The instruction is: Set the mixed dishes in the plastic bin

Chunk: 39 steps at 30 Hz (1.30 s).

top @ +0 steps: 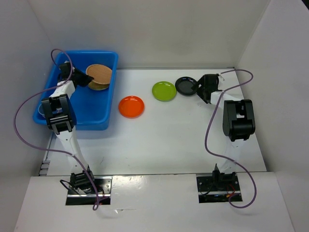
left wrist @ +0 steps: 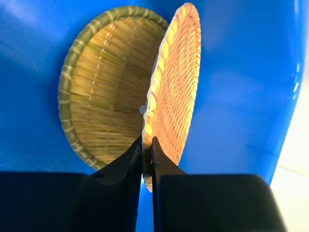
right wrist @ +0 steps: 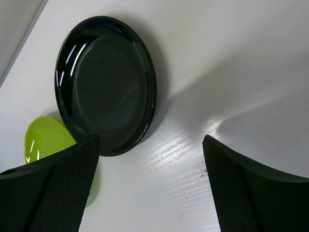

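The blue plastic bin (top: 96, 118) stands at the left. My left gripper (top: 81, 79) is inside it, shut on the rim of a tan woven plate (top: 99, 72), seen edge-on in the left wrist view (left wrist: 176, 92). A second woven plate with a green rim (left wrist: 104, 87) lies under it on the bin floor (left wrist: 241, 96). The orange plate (top: 131, 106), lime-green plate (top: 164, 91) and black plate (top: 186, 85) lie on the table. My right gripper (top: 199, 90) is open just right of the black plate (right wrist: 104, 82), with the lime-green plate (right wrist: 43, 140) behind its left finger. A pale cup or bowl shows partly at the bin's left side.
White walls close in the table on the left, back and right. The bin's near wall rises in front of my left arm (top: 60, 113). Purple cables (top: 212, 130) loop beside both arms.
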### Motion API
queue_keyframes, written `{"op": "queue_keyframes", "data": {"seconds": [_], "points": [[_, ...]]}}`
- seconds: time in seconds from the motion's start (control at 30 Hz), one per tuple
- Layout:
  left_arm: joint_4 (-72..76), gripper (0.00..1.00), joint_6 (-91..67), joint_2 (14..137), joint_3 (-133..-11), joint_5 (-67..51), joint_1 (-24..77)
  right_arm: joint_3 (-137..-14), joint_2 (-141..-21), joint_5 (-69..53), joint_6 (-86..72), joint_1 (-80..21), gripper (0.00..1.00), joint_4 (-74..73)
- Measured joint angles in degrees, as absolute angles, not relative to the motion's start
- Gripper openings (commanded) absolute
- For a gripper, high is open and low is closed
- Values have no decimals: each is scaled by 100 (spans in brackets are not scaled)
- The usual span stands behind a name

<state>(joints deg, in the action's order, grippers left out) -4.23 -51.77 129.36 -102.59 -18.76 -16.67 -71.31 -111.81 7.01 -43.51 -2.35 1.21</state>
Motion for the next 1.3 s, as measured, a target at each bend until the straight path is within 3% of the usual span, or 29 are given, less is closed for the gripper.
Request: {"op": "queue_keyframes", "data": {"seconds": [0.03, 0.17, 0.27, 0.43, 0.6, 0.83, 0.97, 1.13, 1.3], "points": [[-443, 34, -5120, 12936, -10265, -1874, -1667, -7199, -11236, 685, -4335, -233, 90, 121], [-744, 60, -4836, 12936, -10215, -1645, -1649, -7553, -11555, 655, -4257, -231, 90, 78], [-1041, 67, -4613, 12936, -10169, -1356, -1594, -7638, -11671, 585, -4213, -217, 88, 43], [-1299, 99, -4230, 12842, -10082, -823, -1441, -7782, -11889, 355, -4182, -128, 74, 14], [-1389, 99, -3887, 12149, -9747, -113, -1212, -7970, -12097, 75, -4187, -19, 54, 1], [-1068, 99, -3371, 10294, -9391, 419, -862, -8366, -12425, -244, -4320, 54, 45, -73], [-770, 99, -3214, 9373, -9183, 390, -832, -8709, -12685, -353, -4379, 54, 34, -150], [-657, 99, -3114, 8875, -9139, 167, -799, -8849, -12792, -381, -4453, 54, 9, -266], [-613, 99, -3002, 8779, -9035, -303, -679, -8842, -12759, -392, -4545, 54, 4, -276]]}}
